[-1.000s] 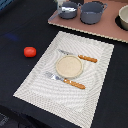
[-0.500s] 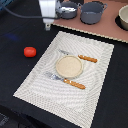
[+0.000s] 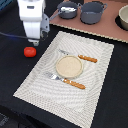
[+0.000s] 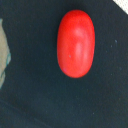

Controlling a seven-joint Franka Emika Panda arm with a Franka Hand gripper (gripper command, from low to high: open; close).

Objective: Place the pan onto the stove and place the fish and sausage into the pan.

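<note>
**Hand poised over the sausage; pan on the stove**

Landmark: striped placemat (image 3: 67, 70) on the dark table (image 3: 12, 70).

- Sausage (image 3: 30, 52): lies free on the table just off the placemat's edge, toward the exterior view's left. Wrist view shows it nearly centred (image 4: 76, 44), long axis up the picture, nothing touching it. Judgement: the arm has lined up above it for a straight-down pick.
- Hand (image 3: 33, 42): hangs over the sausage, holding nothing. Fingers are spread wide.
- Pan (image 3: 67, 9): on the stove (image 3: 107, 27), beyond the placemat's far edge, beside the larger two-handled pot (image 3: 93, 12). Something pale sits inside; too small to tell whether it is the fish.
- On the placemat: round tan plate (image 3: 68, 65) with an orange-handled fork (image 3: 65, 80) on its near side and a knife (image 3: 80, 56) on its far side. A pale bowl (image 3: 123, 18) at the stove's right end.
- Obstruction: none around the sausage. Judgement: the carry to the pan should clear the pot's rim.
</note>
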